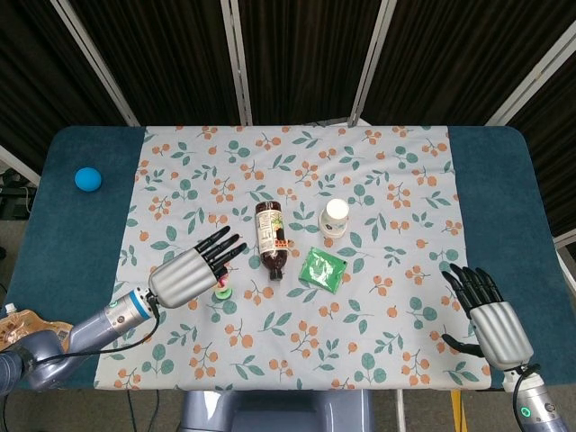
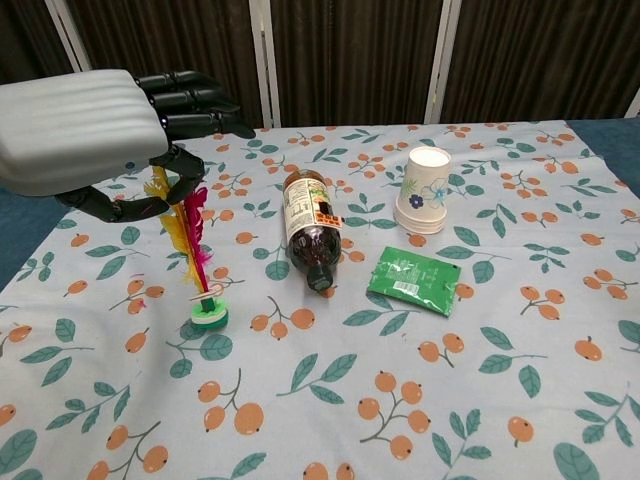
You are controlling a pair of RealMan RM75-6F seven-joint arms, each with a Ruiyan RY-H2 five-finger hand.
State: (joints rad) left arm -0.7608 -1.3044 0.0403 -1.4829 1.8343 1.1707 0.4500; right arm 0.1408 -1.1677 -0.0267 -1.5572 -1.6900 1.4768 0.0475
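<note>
Pinching a feathered shuttlecock, the left hand clamps its ribbed fingers; right hand spread.

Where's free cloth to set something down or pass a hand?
Free: the far strip behind the paper cup, the right side between the green packet and the right hand, and the near edge. Crowded: mid-left, where the left hand holds the shuttlecock beside the bottle.
</note>
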